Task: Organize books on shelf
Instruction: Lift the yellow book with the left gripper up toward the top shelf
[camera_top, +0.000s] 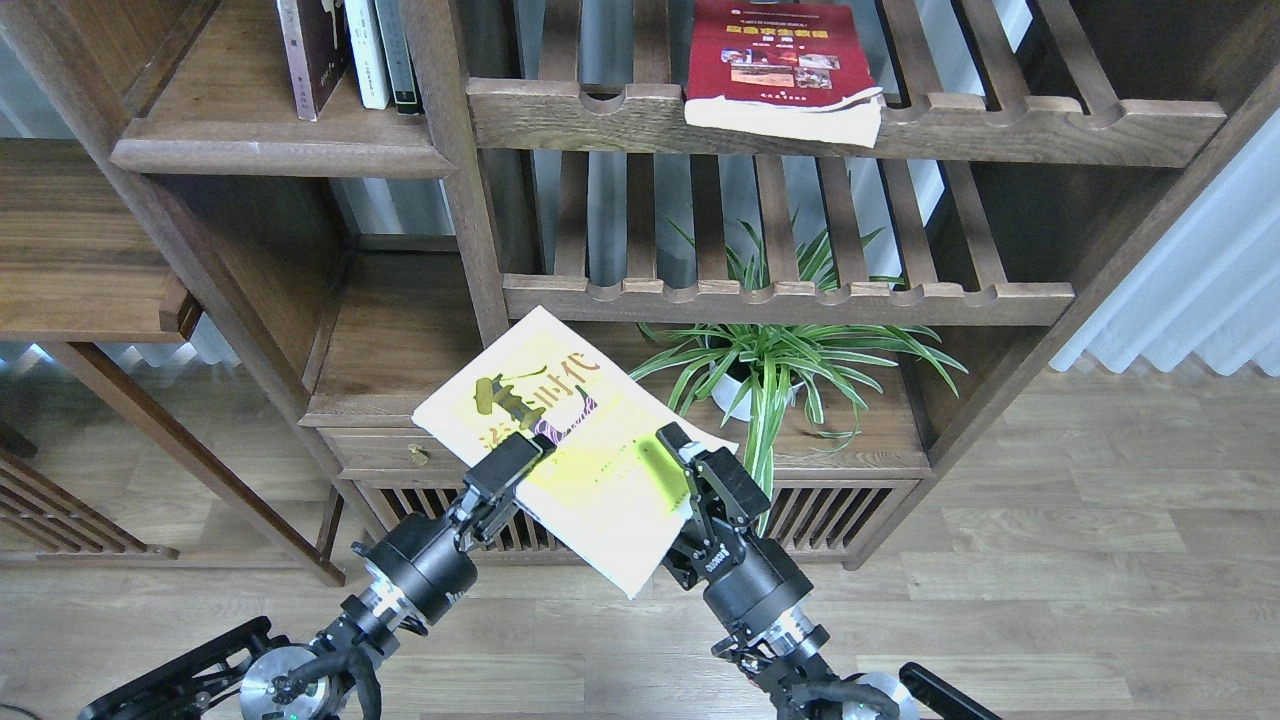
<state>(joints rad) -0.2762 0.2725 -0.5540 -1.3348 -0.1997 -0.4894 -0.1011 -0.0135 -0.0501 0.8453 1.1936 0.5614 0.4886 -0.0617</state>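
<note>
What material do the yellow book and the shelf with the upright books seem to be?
The yellow book: probably a paperback with a glossy paper cover, since it shines and flexes slightly. The shelf: dark-brown wood with a smooth, probably varnished finish; grain lines and a rounded front lip show.

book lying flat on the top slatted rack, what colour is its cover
Dark red cover with small photos and yellow title text, thick cream page edges; shown in the head view.
</note>
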